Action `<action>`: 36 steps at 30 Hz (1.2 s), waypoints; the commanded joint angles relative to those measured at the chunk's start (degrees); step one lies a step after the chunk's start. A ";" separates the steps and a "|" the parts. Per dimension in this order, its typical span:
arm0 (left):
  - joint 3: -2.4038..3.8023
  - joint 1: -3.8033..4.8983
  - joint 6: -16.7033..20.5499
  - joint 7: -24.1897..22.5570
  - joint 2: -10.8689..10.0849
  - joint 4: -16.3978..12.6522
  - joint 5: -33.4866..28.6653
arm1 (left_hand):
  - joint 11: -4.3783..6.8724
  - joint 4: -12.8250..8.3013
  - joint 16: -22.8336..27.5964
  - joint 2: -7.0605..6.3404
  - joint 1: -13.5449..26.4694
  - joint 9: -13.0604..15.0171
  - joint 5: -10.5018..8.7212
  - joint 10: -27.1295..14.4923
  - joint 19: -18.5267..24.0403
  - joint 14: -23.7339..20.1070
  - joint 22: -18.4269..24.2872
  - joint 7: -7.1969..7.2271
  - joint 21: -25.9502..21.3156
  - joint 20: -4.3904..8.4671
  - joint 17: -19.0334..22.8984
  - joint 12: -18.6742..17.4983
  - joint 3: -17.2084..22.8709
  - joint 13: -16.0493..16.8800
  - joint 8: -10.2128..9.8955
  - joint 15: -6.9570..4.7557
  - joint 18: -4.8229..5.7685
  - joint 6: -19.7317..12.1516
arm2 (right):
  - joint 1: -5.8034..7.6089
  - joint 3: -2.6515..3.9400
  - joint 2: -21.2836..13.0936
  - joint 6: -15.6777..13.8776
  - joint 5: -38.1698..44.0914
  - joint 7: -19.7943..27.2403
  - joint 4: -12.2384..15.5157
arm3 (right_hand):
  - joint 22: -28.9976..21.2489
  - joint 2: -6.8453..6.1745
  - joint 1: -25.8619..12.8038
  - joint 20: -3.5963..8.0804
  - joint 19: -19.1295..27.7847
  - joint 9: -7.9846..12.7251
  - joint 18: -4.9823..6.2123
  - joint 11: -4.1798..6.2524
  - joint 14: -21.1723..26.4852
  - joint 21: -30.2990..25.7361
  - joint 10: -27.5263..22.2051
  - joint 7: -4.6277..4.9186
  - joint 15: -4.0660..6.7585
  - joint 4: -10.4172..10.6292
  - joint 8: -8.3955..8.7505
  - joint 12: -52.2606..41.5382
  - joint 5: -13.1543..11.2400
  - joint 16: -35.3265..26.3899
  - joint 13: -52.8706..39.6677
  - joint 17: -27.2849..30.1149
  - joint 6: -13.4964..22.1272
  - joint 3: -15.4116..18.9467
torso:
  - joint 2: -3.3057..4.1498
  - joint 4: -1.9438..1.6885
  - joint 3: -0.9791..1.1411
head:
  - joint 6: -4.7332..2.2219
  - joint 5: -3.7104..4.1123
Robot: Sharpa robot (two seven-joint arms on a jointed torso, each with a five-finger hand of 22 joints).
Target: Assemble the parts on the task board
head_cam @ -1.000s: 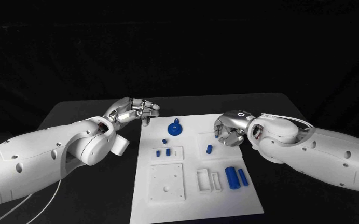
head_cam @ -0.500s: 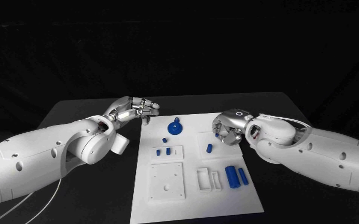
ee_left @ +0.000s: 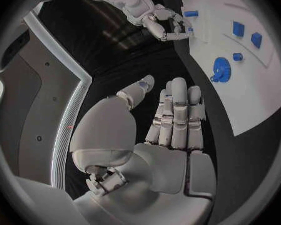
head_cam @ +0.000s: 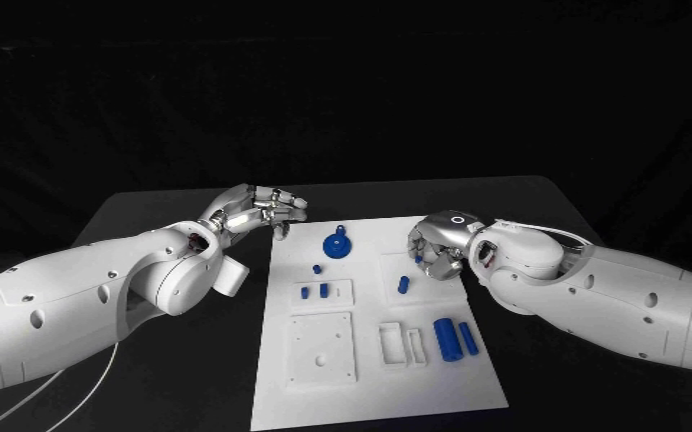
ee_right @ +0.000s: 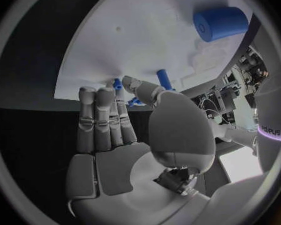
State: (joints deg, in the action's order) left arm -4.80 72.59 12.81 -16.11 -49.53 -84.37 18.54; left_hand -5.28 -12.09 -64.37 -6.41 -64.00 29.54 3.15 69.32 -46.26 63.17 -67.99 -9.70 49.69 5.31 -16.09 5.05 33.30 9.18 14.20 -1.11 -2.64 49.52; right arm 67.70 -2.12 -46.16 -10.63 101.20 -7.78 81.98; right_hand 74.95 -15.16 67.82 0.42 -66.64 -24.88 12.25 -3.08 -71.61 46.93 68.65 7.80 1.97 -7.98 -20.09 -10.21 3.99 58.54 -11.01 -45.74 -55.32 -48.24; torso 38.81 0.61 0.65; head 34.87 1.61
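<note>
1. Hovering just off the task board's (head_cam: 378, 352) far left corner, the left hand (head_cam: 260, 212) holds nothing; its silver fingers (ee_left: 178, 110) lie straight and close together, thumb apart, over the black bench (head_cam: 173, 207).
2. The right hand (head_cam: 437, 248) sits at the task board's right edge with fingers loosely curled downward; in the right wrist view its fingers (ee_right: 103, 117) reach to the white plate beside a small blue peg (ee_right: 164, 77). Whether they touch or pinch anything, I cannot tell.
3. The task board is a flat white rectangular plate with shallow recessed frames and a square panel with small holes at its near left.
4. A round blue gear with a tab (head_cam: 336, 245) lies on the board's far middle, nearer the left hand.
5. Small blue blocks (head_cam: 315, 293) stand in a raised frame just nearer than the gear.
6. A short blue peg (head_cam: 404, 286) stands just beside the right hand.
7. Two smooth blue cylinders (head_cam: 454, 339), one thick and one thin, lie side by side at the board's near right, next to an open white slot frame (head_cam: 402, 344).
</note>
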 commanded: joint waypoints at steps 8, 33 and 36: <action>0.05 0.06 -1.05 -0.41 0.02 -0.05 -0.46 | -0.03 -0.06 0.27 0.11 0.46 -0.11 0.08 0.09 -0.27 0.29 0.07 -0.15 -0.30 1.29 0.06 0.23 -0.27 -0.04 0.32 0.02 -0.81 -0.41 | -0.77 -0.28 0.59 1.86 2.88 -1.29 -0.27 | 0.51 0.86 0.62 0.18 -0.24 -0.41 2.75 -0.31 -0.05 0.06 3.12 -0.63 1.04 -0.33 -0.71 -0.66 -0.27 0.35 -1.02 -0.15 -1.57 -0.62 | -0.01 -0.03 0.00 | 0.16 0.04; 0.05 0.05 -1.02 -0.17 -0.13 0.22 -0.46 | -0.03 -0.25 0.38 0.23 0.38 -0.12 0.11 0.05 -0.31 0.35 0.06 -0.15 -0.38 1.32 0.04 0.21 -0.25 -0.06 0.37 0.02 -0.81 -0.43 | -1.19 -0.45 0.71 -3.13 7.90 -3.37 0.48 | 1.18 0.62 1.22 0.89 -2.58 -0.97 2.75 1.33 -2.12 2.74 7.44 -2.18 2.64 -1.28 -1.85 -1.22 -0.34 2.16 -3.75 -2.26 -5.61 -3.46 | -0.04 0.01 0.02 | 0.34 0.01; 0.05 0.05 -0.99 -0.20 -0.14 0.30 -0.46 | -0.03 -0.27 0.39 0.25 0.38 -0.12 0.12 0.05 -0.32 0.36 0.06 -0.15 -0.39 1.32 0.04 0.21 -0.25 -0.06 0.38 0.02 -0.81 -0.43 | -1.19 -0.41 0.65 -4.41 7.94 -3.31 0.57 | 1.16 0.50 1.23 0.94 -2.65 -0.98 2.75 1.37 -2.19 2.81 7.53 -2.22 2.67 -1.18 -1.85 -1.18 -0.40 2.16 -3.87 -2.32 -5.71 -3.67 | -0.03 0.01 0.01 | 0.35 -0.02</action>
State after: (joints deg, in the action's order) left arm -4.80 72.59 12.35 -15.91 -49.69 -84.03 18.49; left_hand -5.25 -12.24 -64.37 -6.42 -64.01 29.49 3.15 69.29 -46.18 63.17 -68.00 -9.70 49.69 5.21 -16.11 5.04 33.15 9.17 14.19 -1.11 -3.07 49.52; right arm 66.70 -2.42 -45.47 -13.83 107.99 -11.06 82.36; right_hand 74.94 -14.21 69.12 1.43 -68.89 -25.79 12.26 -1.54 -73.73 49.45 71.82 5.51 4.17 -9.07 -21.56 -11.31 3.76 60.58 -14.76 -48.01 -60.56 -51.60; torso 38.78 0.60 0.68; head 35.22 1.61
